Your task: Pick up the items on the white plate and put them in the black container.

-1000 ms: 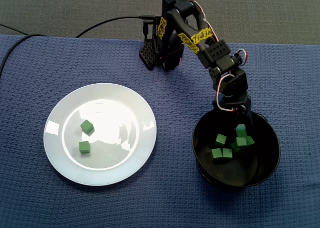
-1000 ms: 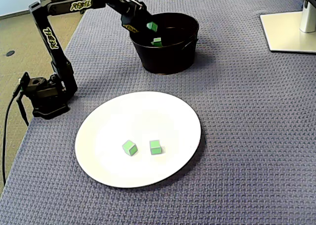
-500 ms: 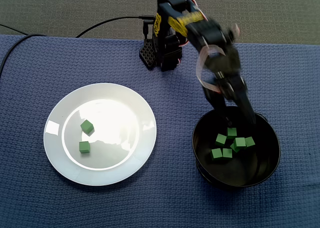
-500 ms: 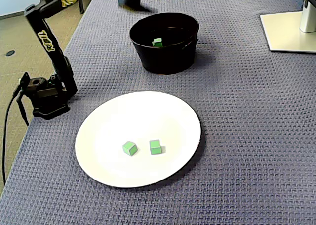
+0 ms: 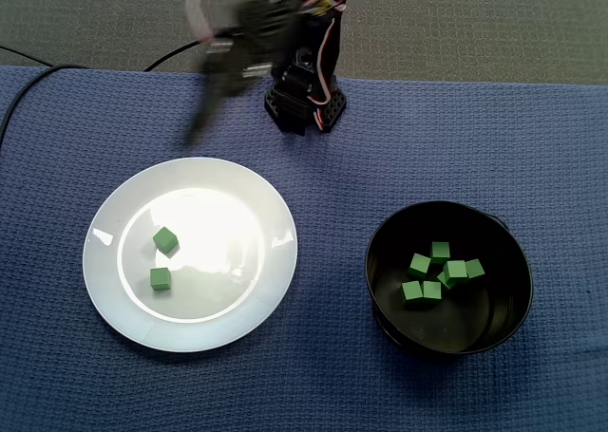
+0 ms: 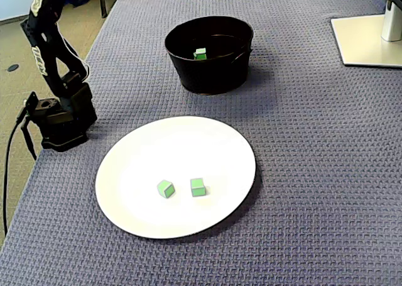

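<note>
On blue woven cloth (image 5: 570, 147), white plate (image 5: 95, 261), two green cubes (image 5: 164, 239), black container (image 5: 376, 291), grey carpet (image 5: 475, 24) behind, gripper (image 5: 199, 121) motion-blurred, grip unreadable.

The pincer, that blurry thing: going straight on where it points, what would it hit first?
Likely the far rim of the white plate; the blurred pincer slants down toward it. It could land on the blue cloth just short; height is unclear.

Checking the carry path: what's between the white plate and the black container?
Only bare blue cloth. Both fixed views show the stretch between the white plate and the black container with nothing lying on it.
</note>
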